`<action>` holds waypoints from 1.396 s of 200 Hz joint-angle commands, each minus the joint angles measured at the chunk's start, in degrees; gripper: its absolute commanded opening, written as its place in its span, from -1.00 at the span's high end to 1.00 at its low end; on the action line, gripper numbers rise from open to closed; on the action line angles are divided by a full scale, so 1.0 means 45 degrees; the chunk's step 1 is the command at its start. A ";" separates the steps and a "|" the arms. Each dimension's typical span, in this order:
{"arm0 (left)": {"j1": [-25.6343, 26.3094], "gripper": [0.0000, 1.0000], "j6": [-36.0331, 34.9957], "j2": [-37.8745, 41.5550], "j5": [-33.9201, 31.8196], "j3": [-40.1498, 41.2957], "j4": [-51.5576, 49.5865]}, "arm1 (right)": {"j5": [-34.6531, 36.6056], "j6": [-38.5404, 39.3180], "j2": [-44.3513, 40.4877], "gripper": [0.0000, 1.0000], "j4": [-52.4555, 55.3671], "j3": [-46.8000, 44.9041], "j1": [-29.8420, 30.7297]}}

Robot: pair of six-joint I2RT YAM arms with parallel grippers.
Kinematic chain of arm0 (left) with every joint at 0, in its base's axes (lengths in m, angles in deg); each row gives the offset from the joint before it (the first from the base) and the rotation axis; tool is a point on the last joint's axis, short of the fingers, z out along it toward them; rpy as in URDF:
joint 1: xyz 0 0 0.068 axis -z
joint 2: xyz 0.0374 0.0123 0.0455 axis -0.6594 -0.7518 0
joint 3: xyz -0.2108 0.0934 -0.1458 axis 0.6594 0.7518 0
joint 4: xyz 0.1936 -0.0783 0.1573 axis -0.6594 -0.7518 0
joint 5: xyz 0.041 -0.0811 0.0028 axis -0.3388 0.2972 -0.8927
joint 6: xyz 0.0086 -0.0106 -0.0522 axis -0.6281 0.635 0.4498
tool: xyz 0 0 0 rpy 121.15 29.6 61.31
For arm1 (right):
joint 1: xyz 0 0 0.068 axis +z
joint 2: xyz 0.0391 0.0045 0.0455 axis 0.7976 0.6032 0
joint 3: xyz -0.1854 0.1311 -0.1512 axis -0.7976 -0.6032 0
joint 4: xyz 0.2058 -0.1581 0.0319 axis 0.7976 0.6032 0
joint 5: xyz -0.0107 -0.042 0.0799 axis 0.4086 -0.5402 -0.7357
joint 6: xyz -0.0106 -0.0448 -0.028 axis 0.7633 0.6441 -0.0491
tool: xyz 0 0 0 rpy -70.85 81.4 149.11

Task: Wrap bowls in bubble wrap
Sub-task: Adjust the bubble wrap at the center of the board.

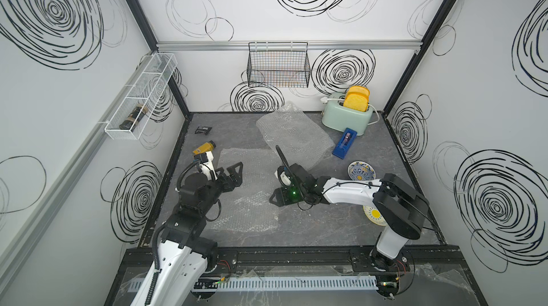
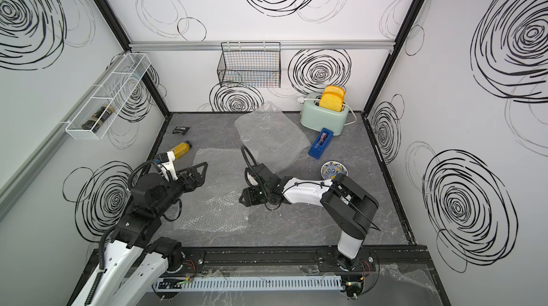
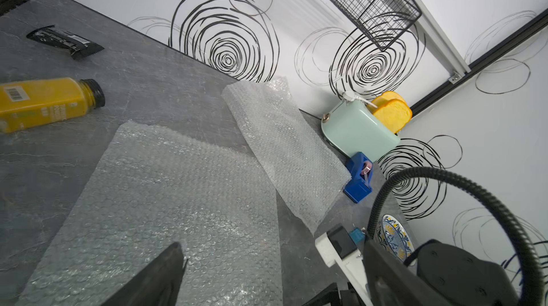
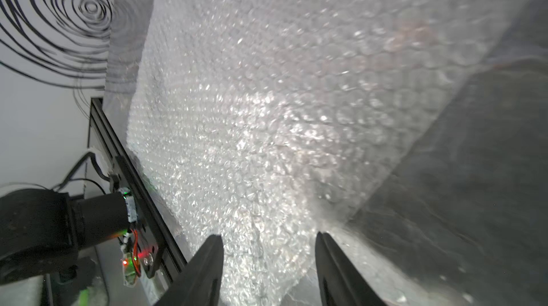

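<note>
Two sheets of bubble wrap lie on the grey table: a near one [image 1: 243, 200] [image 3: 166, 200] flat at front centre, and a crinkled one [image 1: 293, 138] [image 3: 281, 141] behind it. My right gripper [image 1: 275, 197] [image 4: 268, 236] is low at the near sheet's right edge, its jaws apart with that edge [image 4: 267, 171] between them. My left gripper [image 1: 234, 175] [image 3: 272, 275] hovers wide open over the same sheet's far left part, holding nothing. The blue-rimmed bowl [image 1: 360, 171] [image 3: 394, 239] sits at the right. The sun-centred bowl [image 1: 374, 215] is half hidden under my right arm.
A mint toaster with toast [image 1: 347, 114] and a blue tape dispenser [image 1: 344, 143] stand at the back right. A yellow bottle [image 1: 203, 148] and a black packet [image 1: 203, 130] lie at the back left. A black wire basket [image 1: 278, 67] hangs on the back wall.
</note>
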 commanded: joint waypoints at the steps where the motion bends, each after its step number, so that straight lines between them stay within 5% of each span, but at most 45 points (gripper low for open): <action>1: -0.0325 -0.94 -0.0162 -0.0222 0.0217 -0.0251 -0.0118 | 0.0530 0.0831 0.0392 -0.01 0.1173 0.0841 0.0785; 55: -0.0327 -0.93 -0.0137 -0.0150 0.0149 -0.0202 -0.0138 | 0.0088 0.1325 0.2046 0.27 0.2077 0.1755 0.1901; 99: -0.0210 -0.93 -0.0140 -0.0151 0.0072 -0.0222 -0.0200 | 0.0668 0.1484 0.0851 0.33 0.2812 0.0217 0.1644; 155: -0.0111 -0.93 -0.0123 -0.0200 0.0049 -0.0202 -0.0217 | 0.0940 0.2183 -0.3079 0.21 0.4037 -0.2907 -0.1079; 178: -0.0092 -0.93 -0.0123 -0.0229 0.0033 -0.0222 -0.0236 | 0.1404 0.2511 -0.4743 0.02 0.4928 -0.2658 -0.2994; 200: -0.0075 -0.93 -0.0123 -0.0229 0.0028 -0.0202 -0.0229 | 0.1234 0.2796 -0.5339 -0.05 0.4432 -0.1750 -0.3385; 238: -0.0035 -0.93 -0.0103 -0.0239 -0.0122 -0.0220 -0.0275 | 0.0560 0.2213 -0.2621 -0.09 0.2735 0.0463 -0.2963; 279: 0.0005 -0.93 -0.0103 -0.0209 -0.0321 -0.0222 -0.0324 | 0.0806 0.1848 0.2311 -0.07 0.4066 0.5092 -0.3049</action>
